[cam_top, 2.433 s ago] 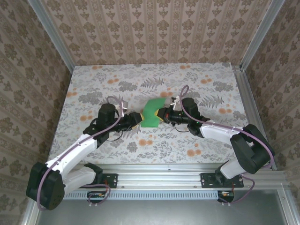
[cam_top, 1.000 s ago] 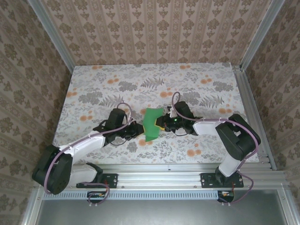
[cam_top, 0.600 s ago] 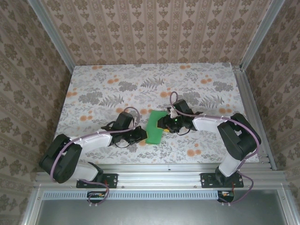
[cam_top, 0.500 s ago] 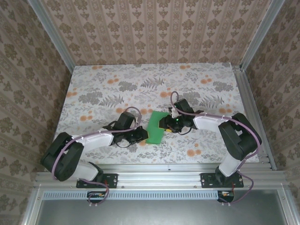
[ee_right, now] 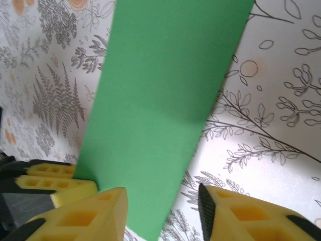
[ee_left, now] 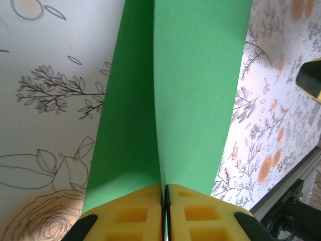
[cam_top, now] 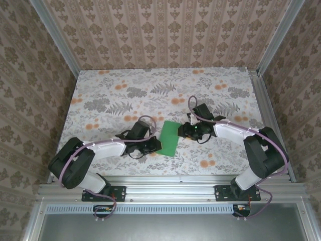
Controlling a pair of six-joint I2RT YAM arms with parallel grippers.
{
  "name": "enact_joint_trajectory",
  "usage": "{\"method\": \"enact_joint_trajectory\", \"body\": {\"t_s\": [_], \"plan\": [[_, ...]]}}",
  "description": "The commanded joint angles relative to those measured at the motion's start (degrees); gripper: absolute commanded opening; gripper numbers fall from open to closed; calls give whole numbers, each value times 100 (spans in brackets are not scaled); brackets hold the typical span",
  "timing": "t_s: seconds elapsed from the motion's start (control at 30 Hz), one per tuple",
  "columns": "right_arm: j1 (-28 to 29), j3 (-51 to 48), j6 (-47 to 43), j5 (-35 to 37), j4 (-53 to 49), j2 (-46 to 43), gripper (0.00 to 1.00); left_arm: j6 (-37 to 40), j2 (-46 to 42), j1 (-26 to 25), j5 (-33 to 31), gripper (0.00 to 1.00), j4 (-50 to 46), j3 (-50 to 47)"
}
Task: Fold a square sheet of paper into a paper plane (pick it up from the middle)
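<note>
One green sheet [cam_top: 169, 138] — edge between left fingers [ee_left: 130, 213], right fingers [ee_right: 95, 216] parted

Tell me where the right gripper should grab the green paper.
Probably the paper by its long right-hand edge, opposite where the left gripper is shut on it. Come in from the right, low over the table: the right gripper faces that edge, jaws open.

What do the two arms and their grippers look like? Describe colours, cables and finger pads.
Both arms have white links between bulky black joints: left arm, right arm. A lilac cable loops along each. The left gripper and right gripper carry yellow pads moulded with square recesses, on black finger bodies.
</note>
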Motion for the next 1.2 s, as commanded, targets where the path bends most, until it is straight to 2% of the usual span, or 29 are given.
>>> {"method": "enact_joint_trajectory", "body": {"t_s": [0.0,0.13,0.47,0.8,1.17], "plan": [[34,-109,185,-175,511,87,39,47,133,-91,-125,12,83,219],[87,8,236,-254,637,493,31,90,242,-155,-154,13,15,351],[159,141,101,-164,692,1021,26,155,443,-202,-83,15,-56,565],[192,182,-58,-54,520,1215,19,183,815,-234,121,15,40,894],[193,180,-81,-187,566,1216,17,242,1340,-261,342,16,189,1358]]}}
